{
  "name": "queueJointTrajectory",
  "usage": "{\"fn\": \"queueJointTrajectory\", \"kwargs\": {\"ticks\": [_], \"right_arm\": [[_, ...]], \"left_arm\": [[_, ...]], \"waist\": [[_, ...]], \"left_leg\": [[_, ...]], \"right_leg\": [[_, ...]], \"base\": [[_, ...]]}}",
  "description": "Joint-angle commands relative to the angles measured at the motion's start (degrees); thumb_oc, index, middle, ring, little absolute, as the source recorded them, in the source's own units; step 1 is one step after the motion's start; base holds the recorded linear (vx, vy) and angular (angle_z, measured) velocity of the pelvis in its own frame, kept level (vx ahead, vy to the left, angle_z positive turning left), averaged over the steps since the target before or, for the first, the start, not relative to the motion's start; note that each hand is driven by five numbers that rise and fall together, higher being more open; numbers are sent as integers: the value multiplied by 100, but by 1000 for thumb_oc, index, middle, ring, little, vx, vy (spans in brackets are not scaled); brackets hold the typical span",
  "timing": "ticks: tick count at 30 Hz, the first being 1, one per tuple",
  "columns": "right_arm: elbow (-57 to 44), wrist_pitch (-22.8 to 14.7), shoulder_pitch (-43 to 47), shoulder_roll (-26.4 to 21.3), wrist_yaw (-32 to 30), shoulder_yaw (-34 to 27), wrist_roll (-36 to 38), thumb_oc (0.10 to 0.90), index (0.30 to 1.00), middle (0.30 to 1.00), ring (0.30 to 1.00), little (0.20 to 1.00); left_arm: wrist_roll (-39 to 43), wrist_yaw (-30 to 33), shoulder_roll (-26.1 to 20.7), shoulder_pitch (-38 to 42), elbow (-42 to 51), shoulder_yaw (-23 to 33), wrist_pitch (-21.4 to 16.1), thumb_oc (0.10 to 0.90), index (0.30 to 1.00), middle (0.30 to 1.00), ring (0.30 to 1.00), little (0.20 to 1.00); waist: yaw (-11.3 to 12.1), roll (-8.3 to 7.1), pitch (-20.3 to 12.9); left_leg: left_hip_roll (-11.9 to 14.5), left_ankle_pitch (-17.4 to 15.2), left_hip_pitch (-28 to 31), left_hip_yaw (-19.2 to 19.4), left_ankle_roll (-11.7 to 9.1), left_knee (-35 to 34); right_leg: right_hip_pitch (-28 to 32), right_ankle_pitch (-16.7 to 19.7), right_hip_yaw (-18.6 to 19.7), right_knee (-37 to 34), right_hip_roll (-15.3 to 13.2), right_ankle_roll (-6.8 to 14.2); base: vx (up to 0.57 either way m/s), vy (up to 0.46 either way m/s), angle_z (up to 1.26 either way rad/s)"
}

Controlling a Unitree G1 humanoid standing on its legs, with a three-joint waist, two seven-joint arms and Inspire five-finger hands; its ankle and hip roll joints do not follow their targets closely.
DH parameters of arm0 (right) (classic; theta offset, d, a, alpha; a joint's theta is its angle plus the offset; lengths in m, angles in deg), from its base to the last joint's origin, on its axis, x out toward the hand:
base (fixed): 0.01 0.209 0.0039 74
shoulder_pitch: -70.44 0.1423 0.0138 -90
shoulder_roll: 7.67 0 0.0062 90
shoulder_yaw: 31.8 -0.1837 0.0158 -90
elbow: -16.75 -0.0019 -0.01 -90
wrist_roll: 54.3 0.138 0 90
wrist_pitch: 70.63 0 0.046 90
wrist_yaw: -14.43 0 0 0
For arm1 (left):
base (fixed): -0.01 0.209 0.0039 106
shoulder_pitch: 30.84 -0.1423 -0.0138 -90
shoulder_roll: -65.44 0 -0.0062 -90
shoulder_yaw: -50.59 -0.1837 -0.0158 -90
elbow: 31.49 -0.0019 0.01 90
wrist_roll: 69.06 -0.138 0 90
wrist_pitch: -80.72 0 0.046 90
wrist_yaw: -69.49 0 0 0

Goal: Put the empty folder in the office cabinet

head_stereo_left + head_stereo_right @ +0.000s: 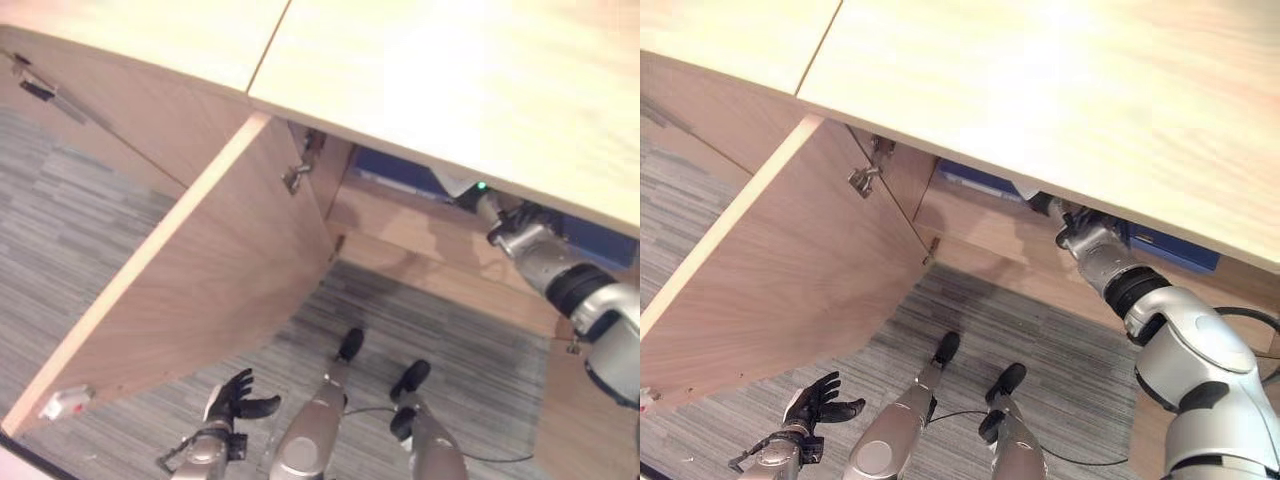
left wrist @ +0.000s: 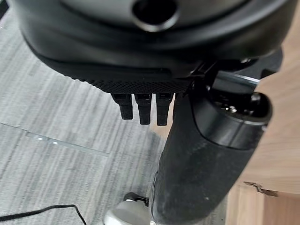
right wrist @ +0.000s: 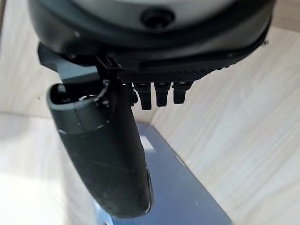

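One folder nearly shelved: the right arm reaches into the open cabinet.

Largest first: the cabinet's pale top spans the view, and its door stands swung wide over the grey carpet. On the shelf inside lies the blue folder, flat, with wood walls around it. The right hand is in the opening just above the folder; its thumb hangs over the blue cover and its short fingers look straight, holding nothing, though whether the thumb touches the cover I cannot tell. The left hand hangs idle low by the door, fingers loosely spread and empty. By my reading the folder is already placed; what remains is drawing the arm out and perhaps shutting the door.
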Motion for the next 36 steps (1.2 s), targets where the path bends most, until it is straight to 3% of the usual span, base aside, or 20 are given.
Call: {"fn": "queueJointTrajectory", "kwargs": {"ticks": [1,7,14,24,29,32,33,36], "right_arm": [[-442,-4,117,97,-156,-279,188,800,900,900,900,900],[-1181,-289,-426,292,-195,-621,445,800,900,900,900,900],[-1929,-670,-1937,461,-47,-1495,1022,800,900,900,900,900],[-1927,-897,-4237,803,224,-2839,1869,800,900,900,900,900],[-1771,-911,-4988,1141,396,-3241,2245,800,900,900,900,900],[-1506,-979,-5535,1607,544,-3666,3210,800,900,900,900,900],[-1272,-1024,-5824,1908,480,-3995,3899,800,900,900,900,900],[-855,-1083,-6083,2316,619,-4353,4801,800,900,900,900,900]], "left_arm": [[-231,82,-152,-378,-280,-9,-31,800,900,900,900,900],[-379,120,10,-411,-562,130,38,800,900,900,900,900],[-662,133,141,-603,-902,543,116,800,900,900,900,900],[-1429,73,435,-589,-1750,1008,235,800,900,900,900,900],[-1765,184,590,-558,-2294,1234,301,800,900,900,900,900],[-1826,234,650,-501,-2415,1333,356,800,900,900,900,900],[-1798,289,647,-474,-2394,1396,355,800,900,900,900,900],[-1847,304,660,-404,-2491,1453,391,800,900,900,900,900]], "waist": [[-20,-451,-356],[-141,-525,-549],[-408,-661,-983],[-917,-780,-1597],[-1066,-775,-1654],[-1127,-728,-1605],[-1156,-688,-1590],[-1173,-686,-1664]], "left_leg": [[-224,-300,204,126,355,-303],[-217,-398,406,195,404,-302],[-170,-558,804,408,492,-339],[-117,-858,1364,795,585,-347],[-11,-994,1653,1223,610,-347],[146,-1073,1807,1479,616,-347],[220,-1120,1861,1568,599,-347],[267,-1142,1857,1741,587,-347]], "right_leg": [[328,-20,-10,-118,-373,501],[505,-37,19,-127,-426,535],[807,8,158,-245,-435,595],[1079,43,545,-243,-419,680],[1043,157,722,-67,-433,755],[1013,207,690,191,-589,797],[1065,233,620,255,-714,803],[1204,420,403,227,-1007,828]], "base": [[46,37,-8],[48,39,-1],[71,72,-15],[53,90,-26],[16,59,-44],[-34,-19,-92],[-40,-28,-93],[0,-35,-41]]}}
